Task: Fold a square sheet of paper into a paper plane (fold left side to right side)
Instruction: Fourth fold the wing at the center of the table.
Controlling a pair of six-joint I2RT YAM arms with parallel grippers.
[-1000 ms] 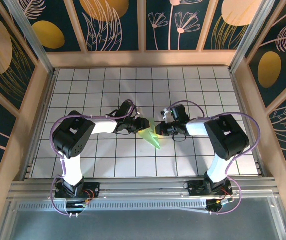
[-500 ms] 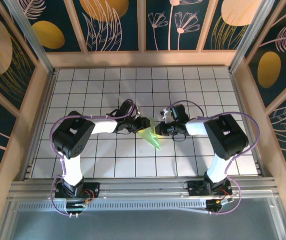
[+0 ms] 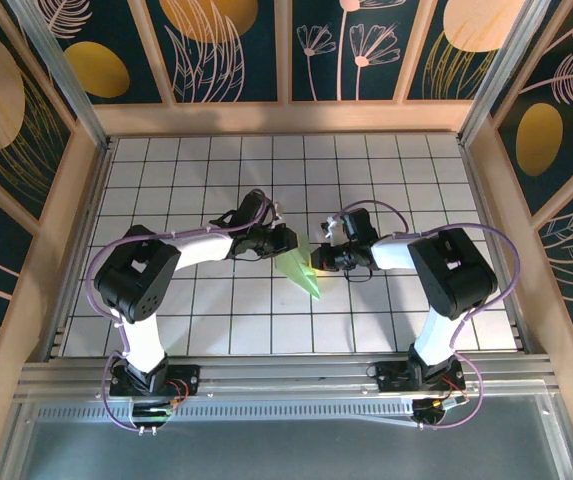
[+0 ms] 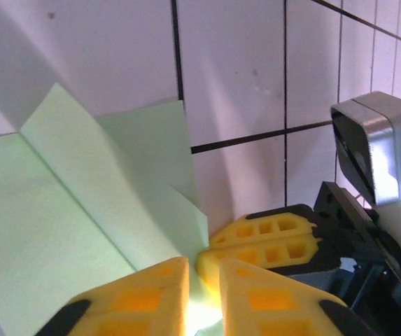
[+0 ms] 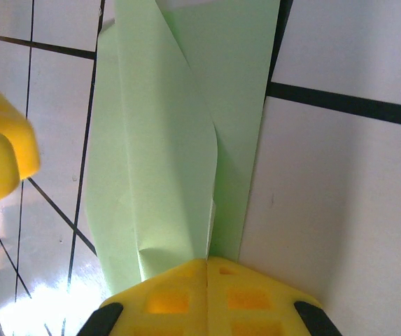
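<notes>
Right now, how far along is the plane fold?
Done: the paper plane is already a narrow pointed dart with layered flaps. In hand: only the right fingers pinch it at the end away from its point. Left: the flaps look loose, so probably pressing the creases and setting it down.

A: What are the arms like?
B: Left arm (image 3: 201,250) and right arm (image 3: 391,255): white links, bulky black joints, purple cables (image 3: 517,265) looping along them
A: And the pincers?
B: Left pincer (image 4: 201,269) and right pincer (image 5: 207,264) have yellow fingers (image 4: 134,297) with square recesses, on black mounts
A: Bases (image 3: 151,380)?
B: Black blocks with thin wires at the foot
</notes>
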